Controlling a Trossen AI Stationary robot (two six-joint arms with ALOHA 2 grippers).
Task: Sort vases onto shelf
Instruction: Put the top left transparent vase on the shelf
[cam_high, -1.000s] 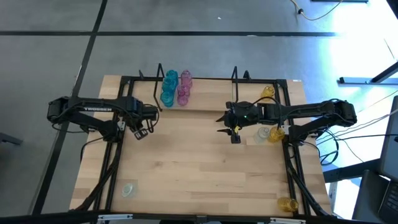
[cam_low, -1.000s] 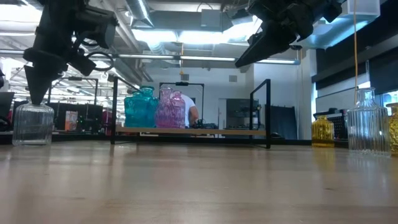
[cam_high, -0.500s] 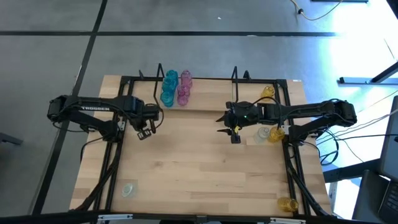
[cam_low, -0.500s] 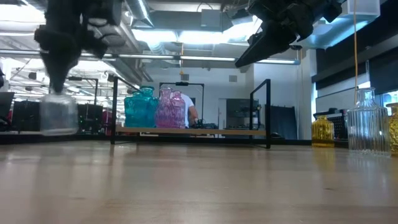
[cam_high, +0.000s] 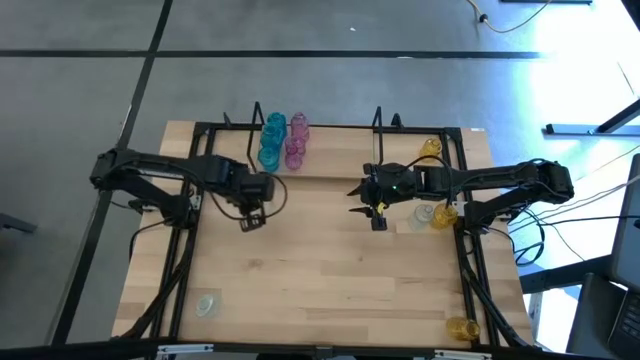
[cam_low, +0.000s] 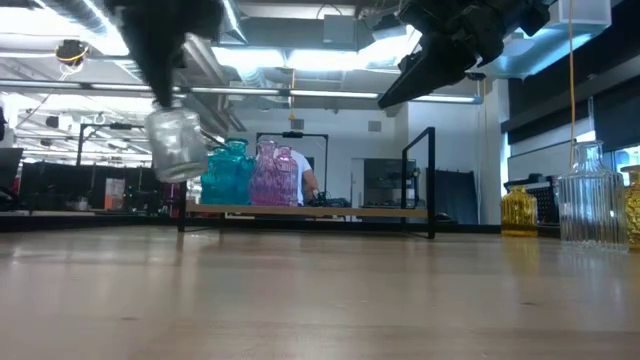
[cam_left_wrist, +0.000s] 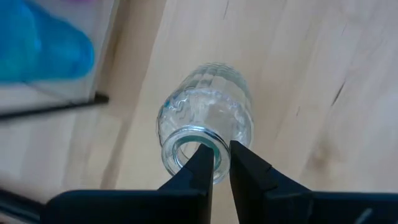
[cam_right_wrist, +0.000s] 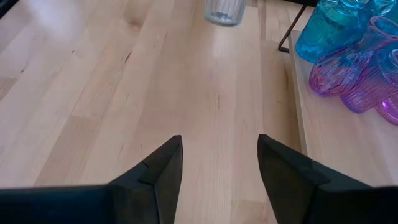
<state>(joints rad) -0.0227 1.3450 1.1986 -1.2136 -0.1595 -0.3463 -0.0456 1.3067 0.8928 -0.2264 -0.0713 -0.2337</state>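
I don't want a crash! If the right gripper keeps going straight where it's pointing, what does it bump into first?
Probably the clear vase held by the left gripper. The right gripper is open, with bare table between, though depth is unclear.

Your two arms are dark, nearly black, slim and jointed. The right arm (cam_high: 500, 185) carries a small yellow-green marking; its fingers (cam_right_wrist: 283, 171) are flat, dark wedges.

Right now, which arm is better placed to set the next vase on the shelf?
Left. The left gripper already pinches the clear vase by its rim, lifted near the shelf; the right gripper hangs open and empty.
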